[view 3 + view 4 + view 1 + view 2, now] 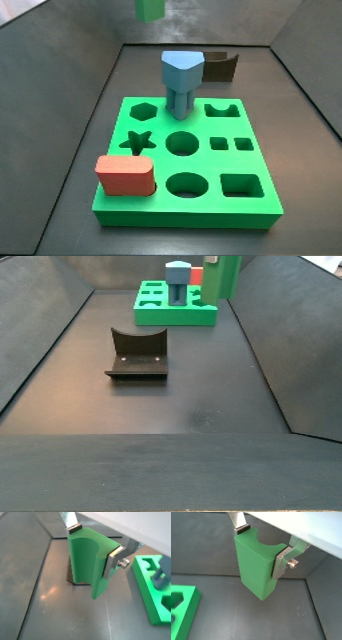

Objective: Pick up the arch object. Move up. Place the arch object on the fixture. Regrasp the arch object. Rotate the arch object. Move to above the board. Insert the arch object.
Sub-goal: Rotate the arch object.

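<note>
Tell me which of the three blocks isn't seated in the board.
The dull green arch block: the gripper holds it in the air, its fingers shut on it. The blue-grey peg and the red block both stand in the board.

from my feed: gripper (97,542) fingers brushed silver metal, arch object (88,559) smooth matt green plastic, board (187,160) brighter plastic, fixture (136,354) dull brown, floor (160,406) dark with soft sheen
</note>
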You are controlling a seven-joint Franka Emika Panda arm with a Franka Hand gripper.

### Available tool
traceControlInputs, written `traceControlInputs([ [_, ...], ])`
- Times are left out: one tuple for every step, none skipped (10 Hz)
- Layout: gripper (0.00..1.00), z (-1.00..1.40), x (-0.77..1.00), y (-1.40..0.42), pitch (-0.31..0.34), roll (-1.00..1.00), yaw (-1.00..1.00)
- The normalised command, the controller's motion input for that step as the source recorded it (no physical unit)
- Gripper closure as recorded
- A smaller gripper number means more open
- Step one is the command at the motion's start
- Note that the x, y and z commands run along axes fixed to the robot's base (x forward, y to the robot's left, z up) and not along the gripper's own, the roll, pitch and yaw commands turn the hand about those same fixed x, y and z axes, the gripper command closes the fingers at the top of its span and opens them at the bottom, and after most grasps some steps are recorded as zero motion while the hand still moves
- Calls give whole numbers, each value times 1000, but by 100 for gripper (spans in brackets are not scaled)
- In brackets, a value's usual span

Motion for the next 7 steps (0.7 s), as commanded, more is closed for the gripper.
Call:
traceControlInputs([
  [100,2,2,2,30,-45,-1000],
  [100,2,2,4,32,-48,-1000],
  [100,3,2,8,37,-56,-1000],
  [100,3,2,9,42,-63,-1000],
  [100,4,3,10,49,-73,-1000],
  [100,5,4,10,59,-90,-1000],
  [100,5,4,10,66,-101,-1000],
])
